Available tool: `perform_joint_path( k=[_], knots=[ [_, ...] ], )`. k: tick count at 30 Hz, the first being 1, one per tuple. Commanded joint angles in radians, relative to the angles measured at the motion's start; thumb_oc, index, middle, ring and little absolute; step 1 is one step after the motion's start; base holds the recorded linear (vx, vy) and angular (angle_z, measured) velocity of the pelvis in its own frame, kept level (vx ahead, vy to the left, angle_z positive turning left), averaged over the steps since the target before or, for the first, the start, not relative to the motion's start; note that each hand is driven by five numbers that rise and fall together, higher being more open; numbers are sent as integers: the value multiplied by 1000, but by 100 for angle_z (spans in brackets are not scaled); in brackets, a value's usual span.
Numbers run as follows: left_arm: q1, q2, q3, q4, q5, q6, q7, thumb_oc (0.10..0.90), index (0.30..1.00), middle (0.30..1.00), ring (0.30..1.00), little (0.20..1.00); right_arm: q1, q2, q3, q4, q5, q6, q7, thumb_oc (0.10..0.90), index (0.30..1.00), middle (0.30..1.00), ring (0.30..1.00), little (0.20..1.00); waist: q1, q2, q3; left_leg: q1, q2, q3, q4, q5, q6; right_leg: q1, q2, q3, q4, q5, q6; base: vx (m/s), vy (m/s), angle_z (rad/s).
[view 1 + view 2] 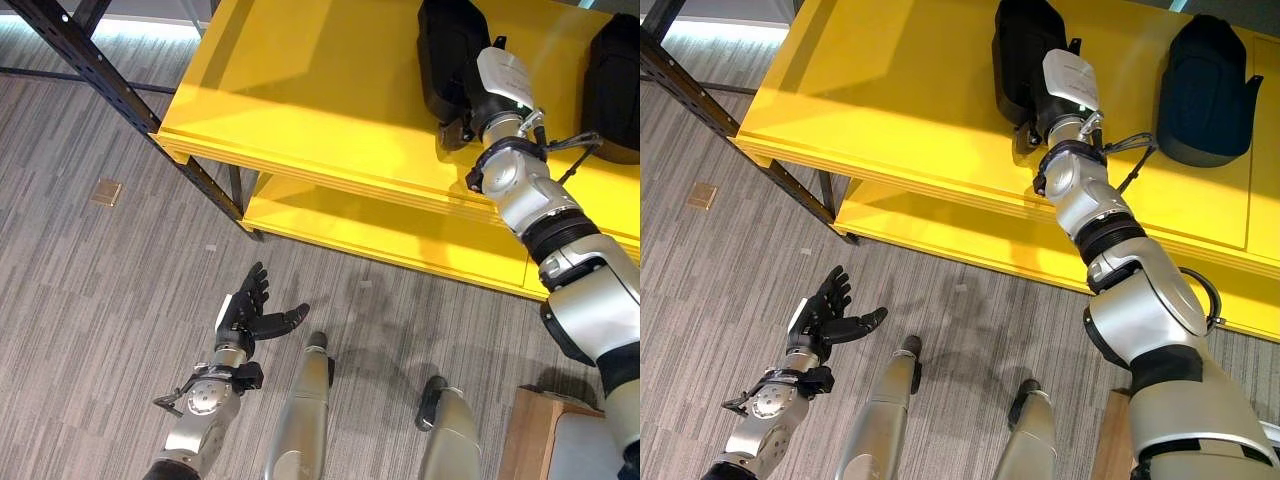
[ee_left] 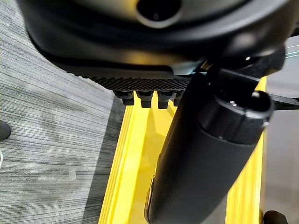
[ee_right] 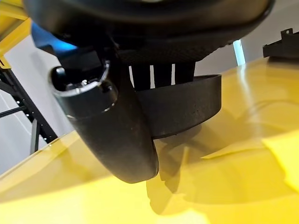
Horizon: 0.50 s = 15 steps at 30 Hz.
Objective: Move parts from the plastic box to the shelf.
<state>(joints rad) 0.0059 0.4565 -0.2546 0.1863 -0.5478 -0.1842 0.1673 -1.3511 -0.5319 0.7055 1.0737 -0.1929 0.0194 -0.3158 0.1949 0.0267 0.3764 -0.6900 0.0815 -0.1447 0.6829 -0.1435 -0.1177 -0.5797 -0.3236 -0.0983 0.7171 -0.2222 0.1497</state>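
On the yellow shelf [image 1: 890, 90], your right hand [image 1: 1035, 85] curls around a black part [image 1: 1020, 50]; settle it flat beside the other part [image 1: 1205, 90] before releasing. Left hand [image 1: 250, 310] hangs spread, empty.

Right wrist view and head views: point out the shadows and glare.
Right wrist view: the black part held in the right hand throws a dark shadow onto the glossy yellow shelf, with a brighter patch beside it. Left eye view: a pale sheen runs across the shelf top, and soft shadows fall on the grey carpet.
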Motion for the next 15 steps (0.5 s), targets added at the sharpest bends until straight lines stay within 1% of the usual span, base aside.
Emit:
perform_joint_path(
  k=[1,8,15],
  knots=[
    [-37,62,-12,-77,-23,-105,8,900,1000,1000,1000,1000,-186,-10,20,-21,-1,-43,-67,400,300,300,300,300,13,1,-52,7,37,-67,31,-84,16,57,10,73,-105,40,-3,0,0,0],
    [-36,65,-13,-77,-24,-107,12,900,1000,1000,1000,1000,-185,16,15,6,4,-40,-65,400,300,300,300,300,16,-1,-49,1,35,-69,32,-82,14,58,7,68,-107,41,-3,1,2,1],
    [-30,69,-9,-78,-23,-104,12,900,1000,1000,1000,1000,-187,19,11,30,17,-41,-65,400,300,300,300,300,16,0,-44,2,37,-68,31,-82,15,55,11,70,-112,45,-2,0,0,0]
  ],
)
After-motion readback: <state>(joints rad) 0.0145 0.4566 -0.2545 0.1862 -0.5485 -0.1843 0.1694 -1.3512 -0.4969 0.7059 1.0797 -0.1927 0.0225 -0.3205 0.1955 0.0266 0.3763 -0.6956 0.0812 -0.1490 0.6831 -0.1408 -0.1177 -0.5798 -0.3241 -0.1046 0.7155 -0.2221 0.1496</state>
